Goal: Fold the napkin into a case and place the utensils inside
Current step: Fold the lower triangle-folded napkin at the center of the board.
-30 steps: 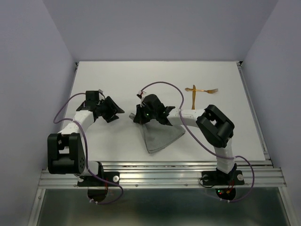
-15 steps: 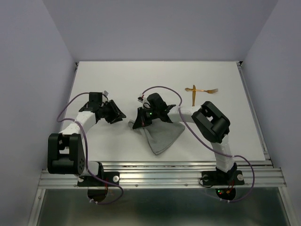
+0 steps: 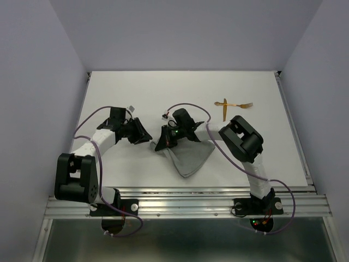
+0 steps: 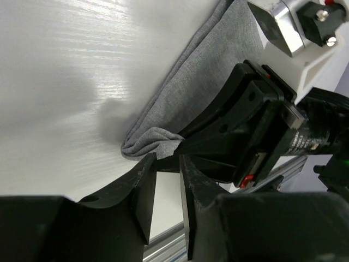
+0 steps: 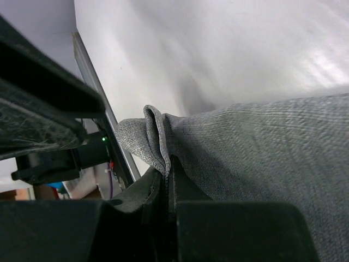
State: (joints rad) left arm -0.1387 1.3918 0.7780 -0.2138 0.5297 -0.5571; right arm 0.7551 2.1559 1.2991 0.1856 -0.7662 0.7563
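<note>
Key relation: the napkin's [image 3: 192,157] bunched corner lies just right of the left gripper [image 3: 144,136], straight ahead of its fingertips. In the left wrist view the cloth sits at the tips, touching or nearly so.
Nearer arm: both are at that corner, with the right gripper [image 3: 162,144] already on it and the left coming in from the opposite side.
Right gripper: clamped on the doubled edge of the napkin. The right wrist view shows the layers pinched between its jaws.
Left gripper: jaws set to a narrow gap, with nothing seen between them.
Napkin's lie: on the surface [image 3: 136,93] at centre, near the front edge. From the held corner it fans out right and toward the arms' bases.
Napkin's look: plain grey and soft, folded over into a rough triangle. It is layered and rumpled at the corner and smoother further out, and is not yet a narrow case.
Utensils [image 3: 232,105]: three golden pieces crossed at the back right, well apart from the cloth and both grippers.
Judgement: the next move likely depends on the left gripper taking one layer beside the right's pinch. Catching every layer is the risk.
</note>
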